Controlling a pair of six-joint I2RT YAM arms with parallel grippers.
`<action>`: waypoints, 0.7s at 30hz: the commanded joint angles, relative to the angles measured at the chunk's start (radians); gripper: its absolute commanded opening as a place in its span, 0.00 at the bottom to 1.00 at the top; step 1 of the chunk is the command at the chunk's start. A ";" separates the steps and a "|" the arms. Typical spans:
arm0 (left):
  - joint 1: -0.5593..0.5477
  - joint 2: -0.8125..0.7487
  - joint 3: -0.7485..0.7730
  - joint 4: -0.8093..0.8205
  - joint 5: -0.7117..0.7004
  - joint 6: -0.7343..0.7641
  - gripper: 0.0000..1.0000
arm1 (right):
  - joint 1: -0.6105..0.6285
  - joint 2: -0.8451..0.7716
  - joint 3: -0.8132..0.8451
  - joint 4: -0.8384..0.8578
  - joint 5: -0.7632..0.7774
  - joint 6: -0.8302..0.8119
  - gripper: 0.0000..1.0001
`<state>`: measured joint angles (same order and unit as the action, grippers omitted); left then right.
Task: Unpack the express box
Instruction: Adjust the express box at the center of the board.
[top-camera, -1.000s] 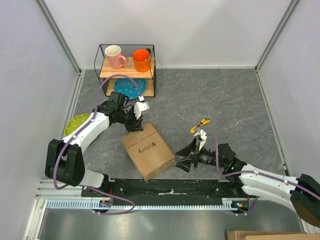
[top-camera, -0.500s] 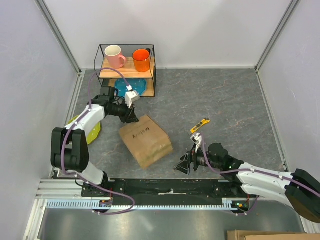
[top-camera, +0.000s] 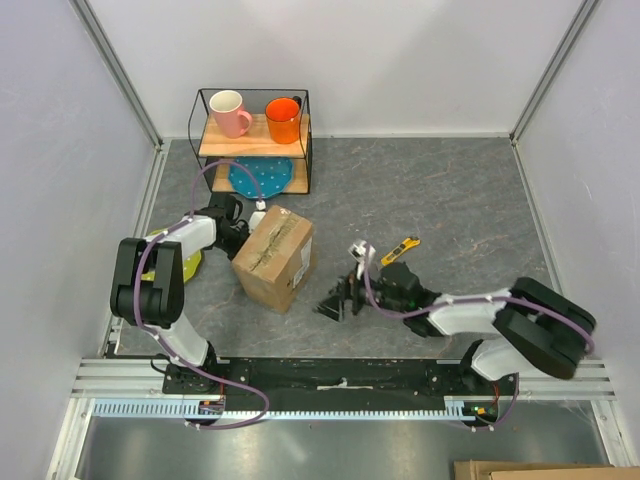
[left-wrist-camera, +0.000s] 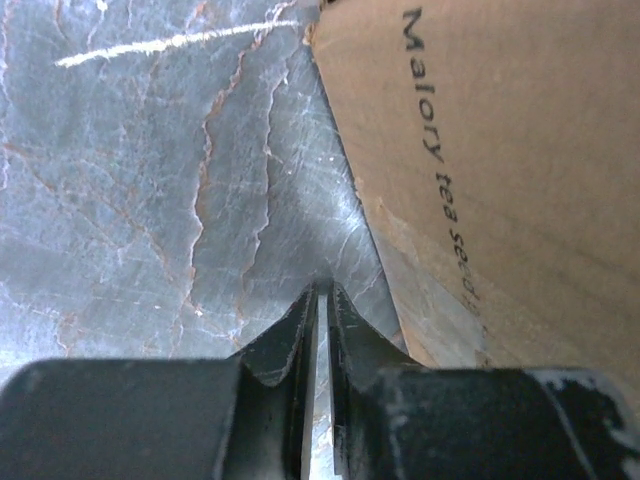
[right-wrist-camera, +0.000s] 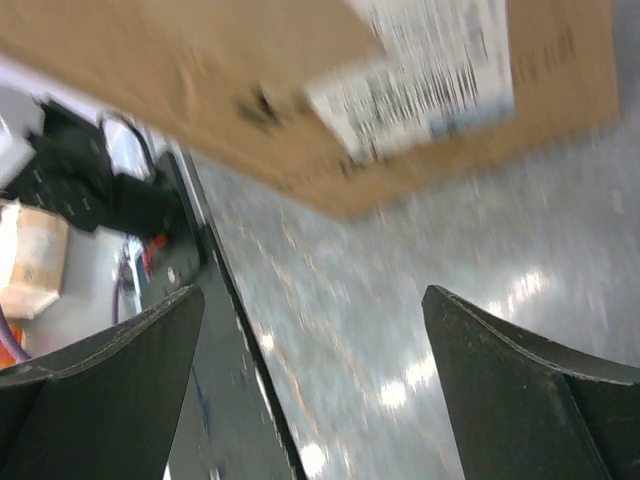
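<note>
Though blurred, express box (right-wrist-camera: 150, 50) label (right-wrist-camera: 420, 70) (perhaps barcode).

You had matt brown cardboard on the express box (top-camera: 272, 258), white paper label (right-wrist-camera: 420, 70); your table (top-camera: 440, 190) showed glossy, veined grey stone-look.

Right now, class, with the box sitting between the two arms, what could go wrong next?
1. The left gripper is all but closed beside the box and holds nothing, so a nudge could slide or tip the box.
2. The right gripper is wide open near the other side, so nothing steadies the box there.
3. The yellow knife lies close to the right arm, which might knock it away.
</note>
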<state>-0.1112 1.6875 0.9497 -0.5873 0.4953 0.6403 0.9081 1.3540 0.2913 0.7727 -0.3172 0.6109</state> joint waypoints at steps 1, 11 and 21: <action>-0.001 -0.029 -0.037 -0.080 -0.083 0.047 0.15 | 0.012 0.137 0.192 0.171 -0.003 -0.020 0.98; 0.038 -0.175 0.170 -0.258 -0.045 0.045 0.43 | 0.011 -0.079 0.347 -0.297 0.081 -0.330 0.98; 0.082 -0.333 0.523 -0.488 0.002 0.035 0.81 | 0.005 -0.173 0.525 -0.630 0.217 -0.562 0.98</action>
<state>-0.0345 1.4166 1.3476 -0.9501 0.4549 0.6708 0.9146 1.1904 0.7525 0.2821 -0.1932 0.1848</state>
